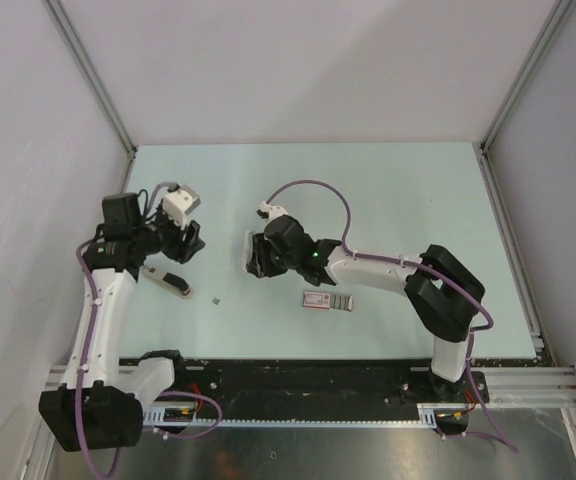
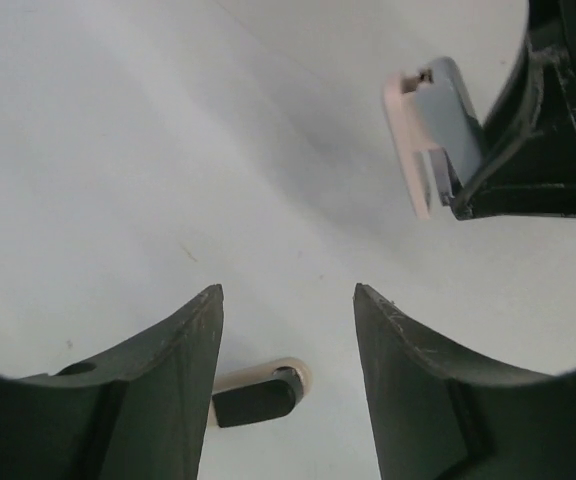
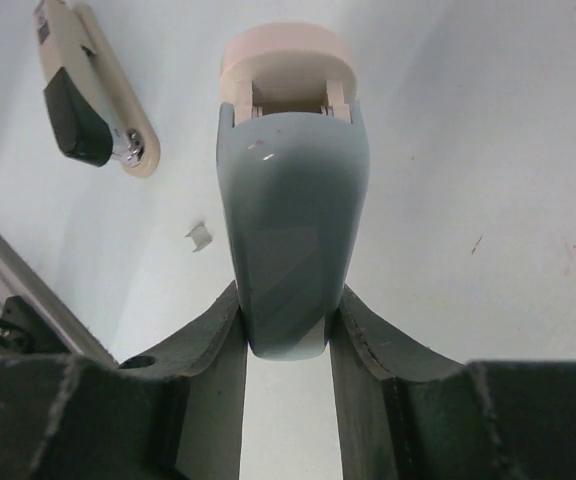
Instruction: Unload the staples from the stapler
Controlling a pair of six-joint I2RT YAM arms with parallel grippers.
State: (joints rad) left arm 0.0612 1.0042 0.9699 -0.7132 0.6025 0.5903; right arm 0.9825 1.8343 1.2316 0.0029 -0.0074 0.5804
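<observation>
The small black stapler [image 1: 165,280] with a beige base lies flat on the table at the left; it also shows in the left wrist view [image 2: 258,398] and the right wrist view [image 3: 88,100]. My left gripper [image 1: 186,243] hovers just beyond it, open [image 2: 288,290], with nothing between its fingers. A tiny silver staple [image 1: 215,298] lies loose on the table [image 3: 199,236]. Near the table's middle, my right gripper [image 1: 258,255] is shut [image 3: 288,300] on a grey-blue stapler-shaped body [image 3: 290,200] with a pale white end, also seen from the left wrist [image 2: 438,130].
A flat box [image 1: 326,300] with a red-and-white label lies on the table just right of the right gripper. Grey walls with metal rails close in the pale green table [image 1: 388,200] on three sides.
</observation>
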